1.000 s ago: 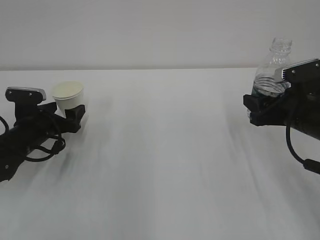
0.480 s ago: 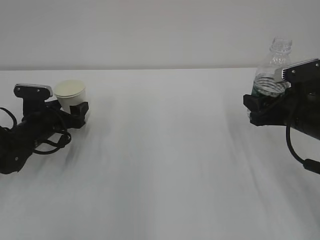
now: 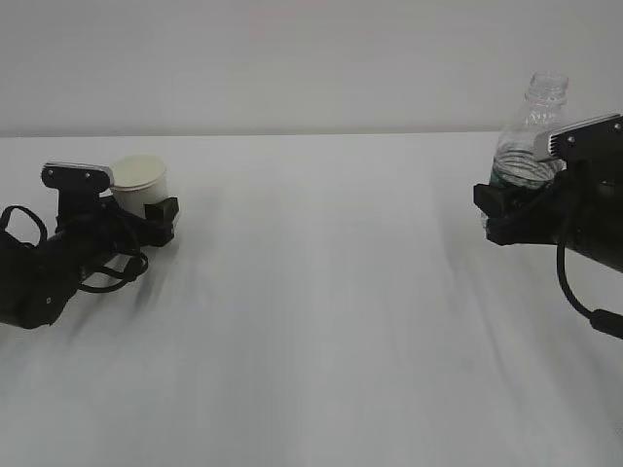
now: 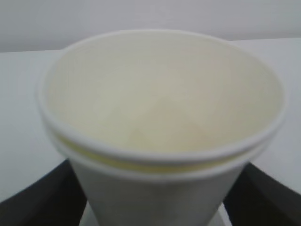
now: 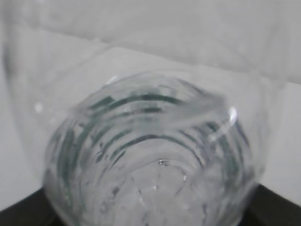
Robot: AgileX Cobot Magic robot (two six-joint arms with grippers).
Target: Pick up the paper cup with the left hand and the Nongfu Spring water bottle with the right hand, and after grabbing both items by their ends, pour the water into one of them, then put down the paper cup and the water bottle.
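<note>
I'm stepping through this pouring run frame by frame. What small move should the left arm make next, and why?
Probably close the left gripper on the small white paper cup before lifting. Its black fingers flank the cup's base on both sides, but whether they grip is unclear, while the right gripper already brackets the clear ribbed plastic bottle.

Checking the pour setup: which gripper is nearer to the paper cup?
Left. The left gripper has its fingers on either side of the paper cup at the table's left side. The right gripper is far across the table, around the water bottle.
</note>
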